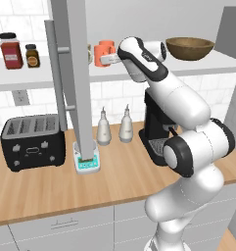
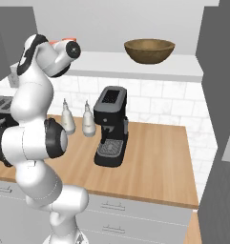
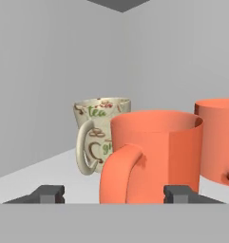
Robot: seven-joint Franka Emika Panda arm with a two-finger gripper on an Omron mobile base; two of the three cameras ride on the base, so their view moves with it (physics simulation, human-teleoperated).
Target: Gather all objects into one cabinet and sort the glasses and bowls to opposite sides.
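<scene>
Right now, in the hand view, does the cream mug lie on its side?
No, the cream mug stands upright behind the nearest coral-orange mug.

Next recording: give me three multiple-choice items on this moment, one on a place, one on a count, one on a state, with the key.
1. Where does the wooden bowl stand?
A. right part of the cabinet shelf
B. on the counter
C. on the toaster

2. How many mugs does the hand view show?
A. one
B. two
C. three

3. How do the gripper jaws stand?
A. shut, empty
B. spread, short of the near orange mug
C. clamped on the bowl

Key: 1 A, both base views show it on the shelf; 2 C, the cream mug and two orange ones, the second orange mug at the edge; 3 B, the fingertips are apart, the right one in front of its body.
</scene>
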